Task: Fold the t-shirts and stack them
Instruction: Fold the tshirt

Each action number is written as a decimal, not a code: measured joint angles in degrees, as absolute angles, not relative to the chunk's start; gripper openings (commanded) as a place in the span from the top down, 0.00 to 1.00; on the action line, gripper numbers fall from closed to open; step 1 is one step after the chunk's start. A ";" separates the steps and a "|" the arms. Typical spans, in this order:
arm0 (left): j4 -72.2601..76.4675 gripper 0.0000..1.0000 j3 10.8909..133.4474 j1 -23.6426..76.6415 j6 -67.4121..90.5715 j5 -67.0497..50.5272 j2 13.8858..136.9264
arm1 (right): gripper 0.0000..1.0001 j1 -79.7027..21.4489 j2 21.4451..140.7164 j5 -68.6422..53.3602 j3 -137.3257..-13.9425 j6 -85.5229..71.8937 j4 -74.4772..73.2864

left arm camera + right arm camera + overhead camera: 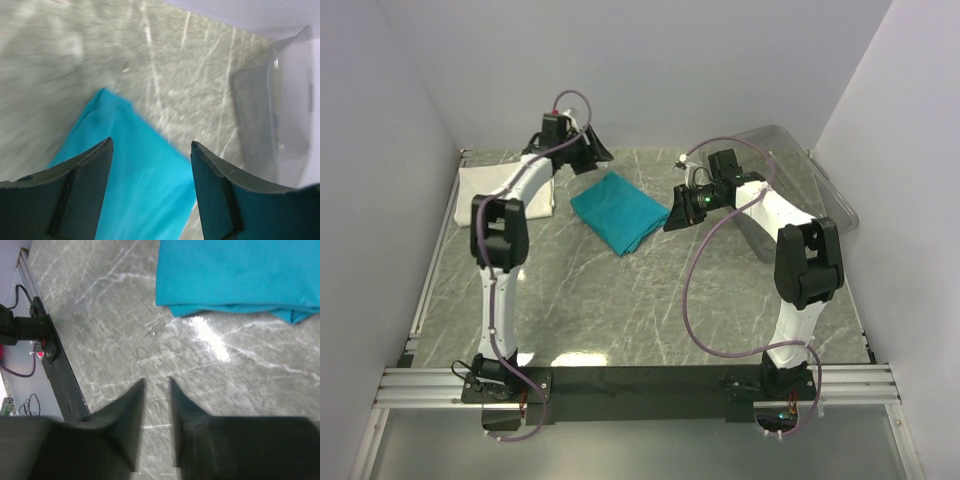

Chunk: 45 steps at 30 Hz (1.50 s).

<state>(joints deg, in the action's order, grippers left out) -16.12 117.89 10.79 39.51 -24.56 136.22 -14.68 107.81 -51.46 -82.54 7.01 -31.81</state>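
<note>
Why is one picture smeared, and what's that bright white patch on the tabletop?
Left wrist view: motion blur smears the table and the edge of the blue t-shirt, while the left pincer looks crisp. Right wrist view: sharp, with white glare on the table beside the t-shirt. Top view: soft, even light, faint shadows.

I register the teal-blue t-shirt (618,210), the white t-shirt (485,185), the grey white-veined marble table (620,300); my left gripper (151,144), right gripper (156,380): black.
</note>
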 measured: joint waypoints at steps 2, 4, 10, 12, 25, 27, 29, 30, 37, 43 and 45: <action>-18.46 0.31 114.41 9.82 36.23 -22.70 131.15 | 0.55 -14.66 107.57 -50.85 -82.26 7.81 -32.42; -20.34 0.31 111.68 8.73 32.95 -21.30 127.48 | 0.53 -14.61 107.35 -50.37 -81.97 8.78 -32.84; -25.43 0.30 110.37 6.92 25.71 -20.23 128.97 | 0.53 -14.59 106.28 -49.98 -81.23 10.20 -33.87; -26.98 0.30 110.37 7.18 23.92 -20.78 131.44 | 0.52 -14.59 106.00 -49.95 -80.97 10.39 -34.11; -28.49 0.32 105.84 8.23 19.55 -21.30 132.31 | 0.52 -14.59 104.36 -49.17 -78.26 10.61 -33.93; -28.51 0.34 105.62 8.23 19.38 -21.28 132.31 | 0.52 -14.59 104.36 -49.17 -78.26 10.61 -33.93; -27.97 0.36 104.64 8.27 19.42 -21.15 131.85 | 0.52 -14.59 104.36 -49.17 -78.26 10.61 -33.93; -27.31 0.37 103.35 8.29 19.49 -21.08 131.15 | 0.52 -14.59 104.36 -49.17 -78.26 10.61 -33.93; -24.64 0.38 84.38 12.25 25.28 -18.48 118.87 | 0.52 -14.59 104.36 -49.15 -78.26 10.81 -33.95; -17.85 0.29 59.57 18.00 37.95 -19.49 102.21 | 0.52 -14.59 104.36 -49.25 -78.26 11.73 -34.41; -16.53 0.27 53.95 18.37 41.63 -19.40 97.60 | 0.52 -14.66 104.44 -49.78 -78.26 12.27 -34.92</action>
